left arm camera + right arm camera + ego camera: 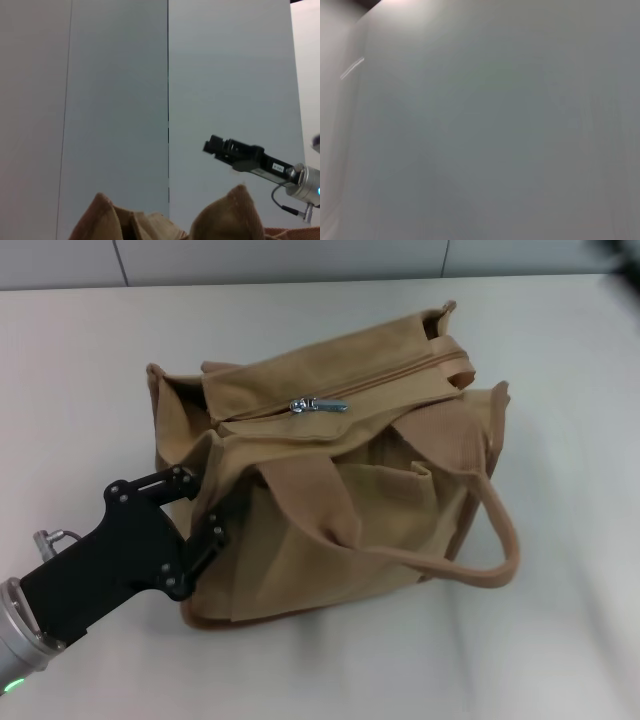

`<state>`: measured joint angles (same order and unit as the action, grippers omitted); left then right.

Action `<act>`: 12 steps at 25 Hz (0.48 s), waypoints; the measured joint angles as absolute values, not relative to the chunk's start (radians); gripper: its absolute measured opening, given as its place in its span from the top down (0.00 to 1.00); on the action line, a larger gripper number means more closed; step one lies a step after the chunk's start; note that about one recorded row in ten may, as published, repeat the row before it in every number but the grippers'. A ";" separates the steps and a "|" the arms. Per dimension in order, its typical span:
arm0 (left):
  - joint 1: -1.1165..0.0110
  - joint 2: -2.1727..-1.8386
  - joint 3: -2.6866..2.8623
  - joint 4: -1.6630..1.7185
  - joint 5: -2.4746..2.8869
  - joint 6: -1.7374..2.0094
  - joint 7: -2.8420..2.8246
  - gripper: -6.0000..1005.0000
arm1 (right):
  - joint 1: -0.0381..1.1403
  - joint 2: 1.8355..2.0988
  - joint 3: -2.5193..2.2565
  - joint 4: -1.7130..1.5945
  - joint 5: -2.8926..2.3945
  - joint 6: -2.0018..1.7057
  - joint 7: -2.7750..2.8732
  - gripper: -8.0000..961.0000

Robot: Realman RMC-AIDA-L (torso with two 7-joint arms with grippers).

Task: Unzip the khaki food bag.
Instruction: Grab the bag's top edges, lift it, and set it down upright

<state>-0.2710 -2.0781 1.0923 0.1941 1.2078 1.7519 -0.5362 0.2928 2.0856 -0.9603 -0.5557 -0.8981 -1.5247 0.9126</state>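
- On the pale table [560, 660], nearest the robot: left gripper [205, 508], black, fingers half open, tips against the near left corner of the bag.
- Mid-table: khaki food bag [390, 510], lying tilted; zipper closed, metal pull [318, 405] toward its left end; one strap handle [495, 540] draped right.
- Beyond: right gripper [209, 145], raised off the table; finger state cannot be told.

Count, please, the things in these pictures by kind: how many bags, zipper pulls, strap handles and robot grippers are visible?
Khaki food bag: 1
Metal zipper pull: 1
Strap handles: 2, one hanging down the front, one at the far top edge
Grippers: 2, the left gripper against the bag's near left corner, the right gripper off in the air, seen clearly only from the left wrist
Total: 6
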 joint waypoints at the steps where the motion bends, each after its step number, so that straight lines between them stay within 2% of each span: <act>1: -0.273 -2.078 1.092 0.194 1.208 1.752 -0.535 0.65 | 0.305 2.083 -0.950 -0.483 -0.803 -1.548 0.912 0.54; 5: -0.281 -2.077 1.092 0.201 1.209 1.755 -0.526 0.83 | 0.332 2.078 -0.917 -0.325 -0.622 -1.625 0.919 0.51; 7: -0.288 -2.077 1.092 0.203 1.209 1.755 -0.526 0.84 | 0.332 2.082 -0.898 -0.314 -0.605 -1.648 0.943 0.49; 12: -0.305 -2.075 1.093 0.204 1.209 1.760 -0.526 0.88 | 0.334 2.085 -0.824 -0.274 -0.599 -1.666 1.090 0.70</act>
